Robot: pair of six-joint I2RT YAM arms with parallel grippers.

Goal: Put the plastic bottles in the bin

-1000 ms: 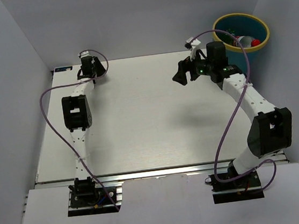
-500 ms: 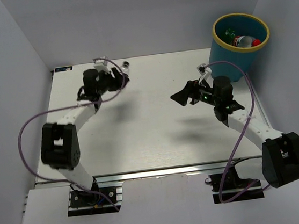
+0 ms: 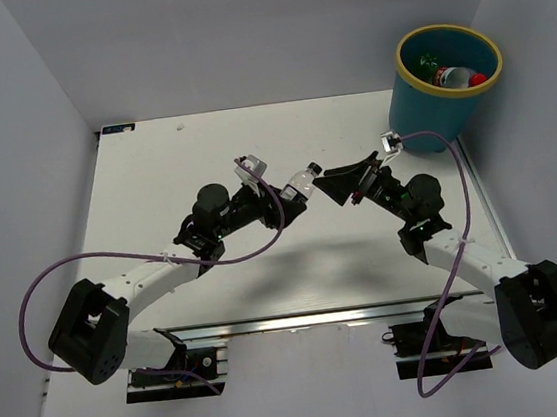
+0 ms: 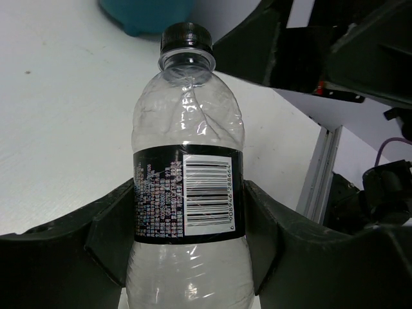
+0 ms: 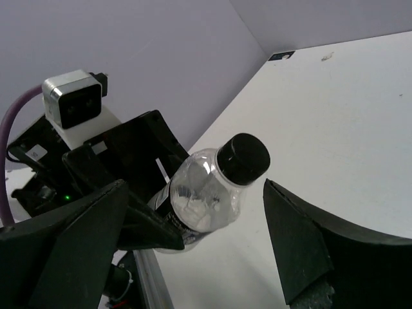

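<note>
My left gripper (image 3: 279,198) is shut on a clear dark-capped bottle (image 3: 300,180) and holds it above the middle of the table, cap toward the right arm. In the left wrist view the bottle (image 4: 187,193) stands between both fingers (image 4: 109,238). My right gripper (image 3: 341,183) is open and empty just right of the cap. In the right wrist view the bottle (image 5: 206,190) lies between its spread fingers (image 5: 302,238), not touching them. The teal bin (image 3: 417,102) with a yellow rim stands at the far right and holds a red-capped bottle (image 3: 455,76) and a green one (image 3: 428,59).
Grey walls close in the table (image 3: 174,170) on the left, back and right. The aluminium rail (image 3: 301,319) runs along the near edge. Purple cables (image 3: 41,286) loop beside both arms. The bin's base shows in the left wrist view (image 4: 145,13).
My left arm has swung from the table's back-left corner to the middle, carrying the dark-capped bottle. My right arm has turned toward the bottle's cap.
</note>
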